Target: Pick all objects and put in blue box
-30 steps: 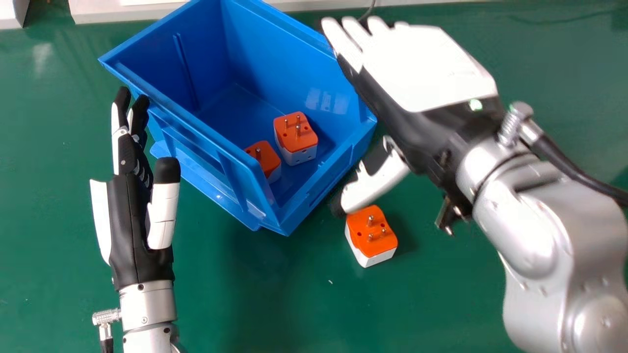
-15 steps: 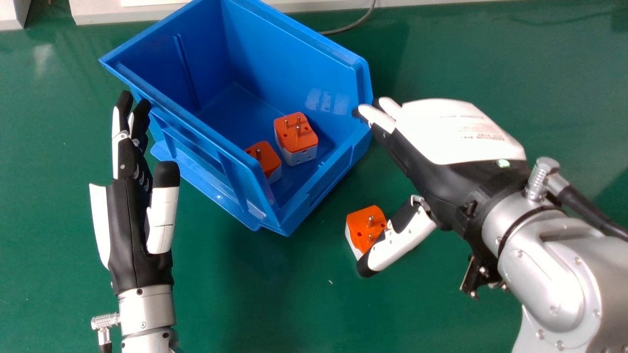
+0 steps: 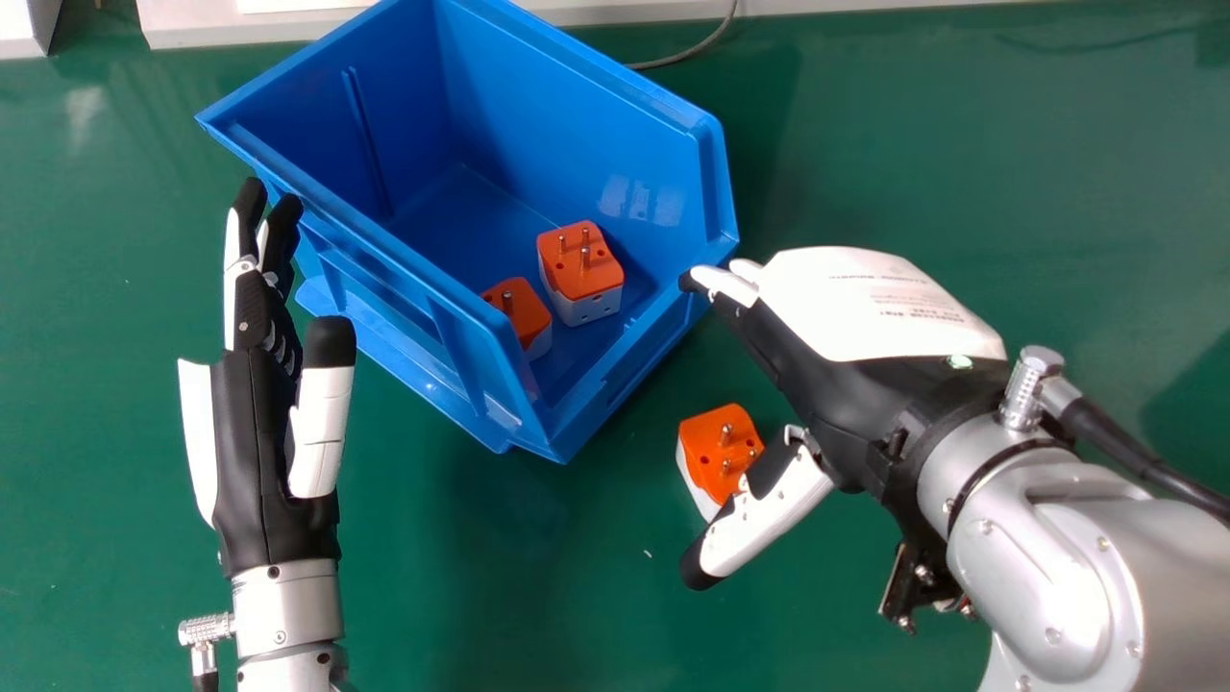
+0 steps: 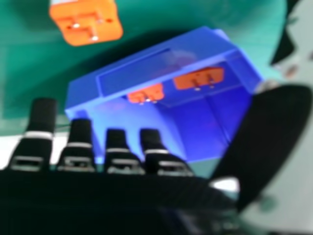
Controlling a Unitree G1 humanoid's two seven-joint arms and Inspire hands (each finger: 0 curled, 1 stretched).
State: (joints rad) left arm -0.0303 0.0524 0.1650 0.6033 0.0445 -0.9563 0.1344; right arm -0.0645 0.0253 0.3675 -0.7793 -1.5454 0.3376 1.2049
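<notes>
Blue box [image 3: 567, 125] near worktop's [image 3: 577, 596] far edge, two plug adapters inside. Loose adapter [image 3: 711, 445] stands prongs-up on worktop, right of box's nearest corner, partly behind right thumb. Right hand [image 3: 874, 308] spread wide, empty; left hand [image 3: 255, 423], straight-fingered, idles left of box. Grasp likely wants right hand low, thumb and fingers flanking adapter, even pinch without tipping, then lift above box rim.
</notes>
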